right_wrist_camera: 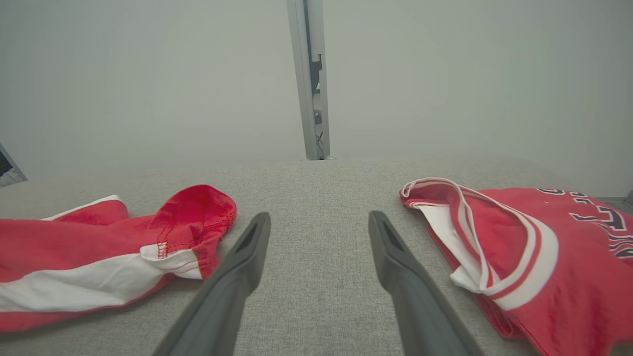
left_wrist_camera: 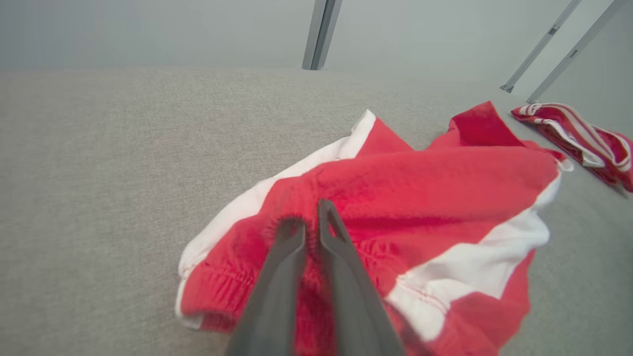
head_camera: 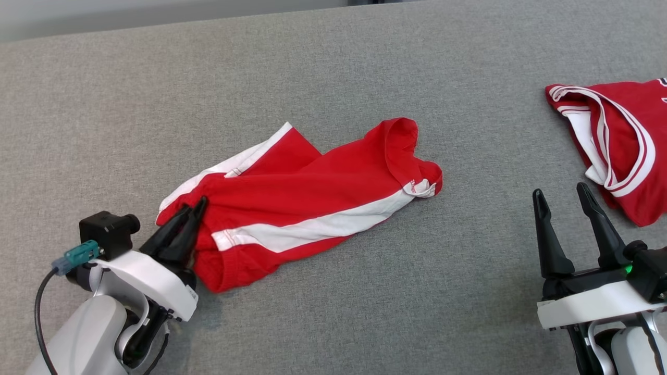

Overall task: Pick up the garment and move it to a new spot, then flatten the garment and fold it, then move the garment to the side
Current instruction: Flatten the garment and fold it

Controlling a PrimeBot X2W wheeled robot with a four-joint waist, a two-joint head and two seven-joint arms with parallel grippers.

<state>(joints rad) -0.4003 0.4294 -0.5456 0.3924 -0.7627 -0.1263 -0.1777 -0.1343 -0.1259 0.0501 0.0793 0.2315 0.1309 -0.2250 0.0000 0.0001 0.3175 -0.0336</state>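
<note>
The garment (head_camera: 312, 192) is a pair of red shorts with white side stripes. It lies crumpled in the middle of the grey cloth-covered table (head_camera: 312, 62). My left gripper (head_camera: 195, 205) is at the shorts' left end and is shut on a fold of red cloth near the gathered waistband. The left wrist view shows the garment (left_wrist_camera: 420, 198) bunched around the tips of the left gripper (left_wrist_camera: 309, 217). My right gripper (head_camera: 563, 192) stands open above bare table, well to the right of the shorts. In the right wrist view, the garment (right_wrist_camera: 74, 247) lies left of the open right gripper (right_wrist_camera: 319, 220).
A second red piece, a jersey (head_camera: 625, 140) with white trim and dark lettering, lies at the table's far right, just beyond my right gripper. The jersey (right_wrist_camera: 544, 257) is right of the right fingers. A grey wall with a metal post (right_wrist_camera: 309, 79) stands behind the table.
</note>
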